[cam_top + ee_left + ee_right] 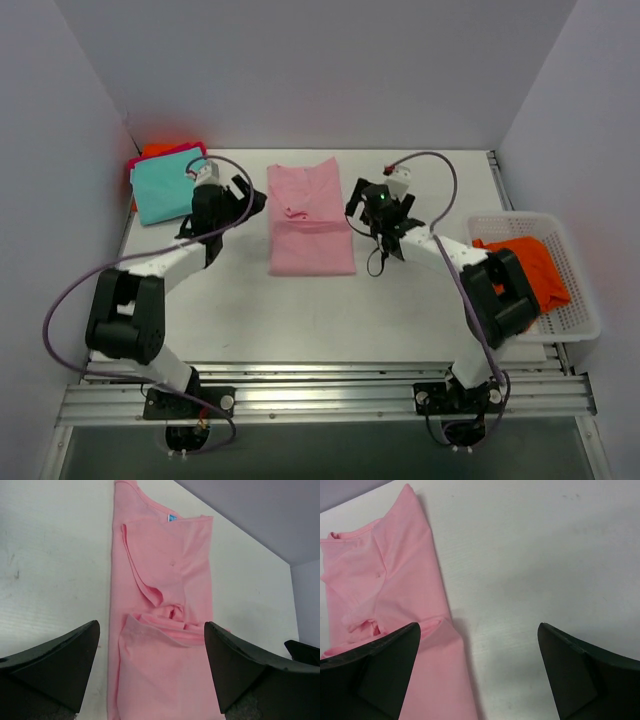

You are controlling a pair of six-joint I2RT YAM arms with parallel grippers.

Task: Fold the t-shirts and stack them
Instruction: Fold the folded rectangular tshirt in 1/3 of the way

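A pale pink t-shirt (310,217) lies in the middle of the table, folded into a narrow strip with its sleeves tucked in and creased across the middle. In the left wrist view the pink t-shirt (167,610) shows its blue neck tag (172,518). My left gripper (252,200) is open and empty just left of it. My right gripper (355,203) is open and empty over its right edge, which shows in the right wrist view (395,595). A folded teal t-shirt (165,188) lies on magenta and orange shirts (160,150) at the back left. An orange t-shirt (525,265) lies in the basket.
The white mesh basket (575,300) stands at the right edge of the table. The walls close in at the back and on both sides. Bare white table (300,320) lies in front of the pink shirt.
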